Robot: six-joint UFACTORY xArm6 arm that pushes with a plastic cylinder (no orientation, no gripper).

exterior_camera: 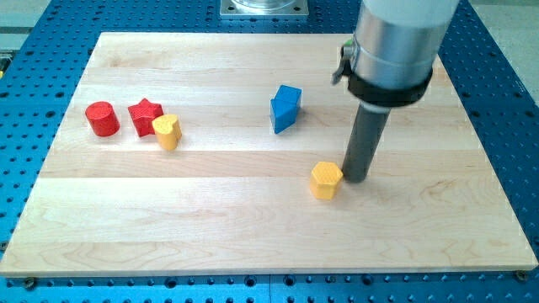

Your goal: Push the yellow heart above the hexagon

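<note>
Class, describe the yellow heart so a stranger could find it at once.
Look at the wooden board's left side, where three blocks cluster. The yellow heart is the rightmost, touching the red star. It is the only yellow one there; the yellow hexagon sits far right by my tip.

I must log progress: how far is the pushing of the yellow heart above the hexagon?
Nothing looks done yet. The yellow heart block sits at the view's left, touching the red star block, far from the yellow hexagon block. In hand: my tip rests just right of the hexagon. Left: reach the heart and push it above the hexagon.
</note>
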